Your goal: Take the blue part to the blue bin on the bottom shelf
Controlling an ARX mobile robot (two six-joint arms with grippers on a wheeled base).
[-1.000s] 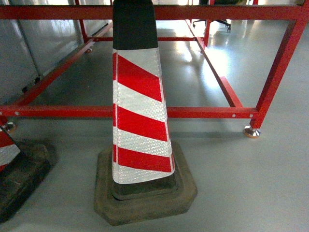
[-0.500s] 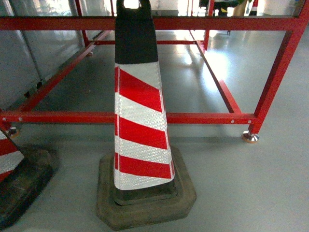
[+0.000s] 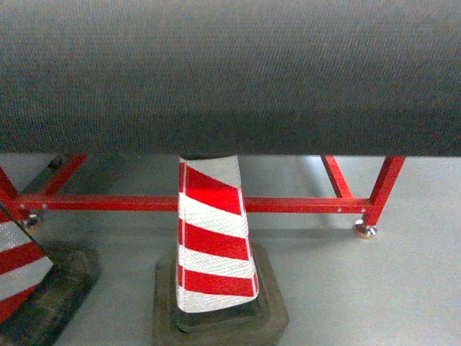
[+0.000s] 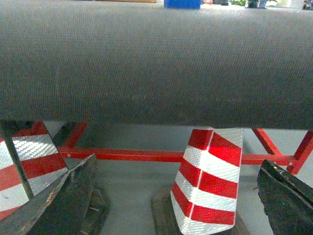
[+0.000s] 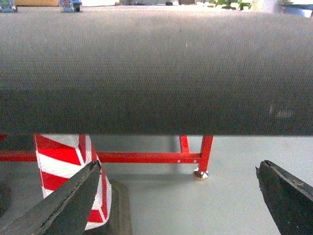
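Observation:
The bottom shelf is out of view, and no blue part or blue bin can be made out for certain. A small blue object point(image 4: 182, 3) shows at the top edge of the left wrist view, beyond a wide dark grey textured surface point(image 4: 156, 63); what it is I cannot tell. My left gripper point(image 4: 176, 198) is open, its dark fingers point(image 4: 63, 200) spread wide with only floor and a cone behind them. My right gripper point(image 5: 178, 196) is open too, with nothing between its fingers point(image 5: 288, 196). Neither gripper shows in the head view.
The dark grey surface point(image 3: 230, 72) fills the upper half of every view. Under it stands a red metal frame point(image 3: 288, 205) with a round foot point(image 3: 364, 231). A red-and-white striped cone point(image 3: 212, 238) on a black base stands in front, and another cone point(image 3: 18, 267) at the left.
The head view has lifted. The dark grey surface now covers the upper half, hiding the cone's black top and the frame's upper rail. The cone and the red lower rail sit lower and smaller.

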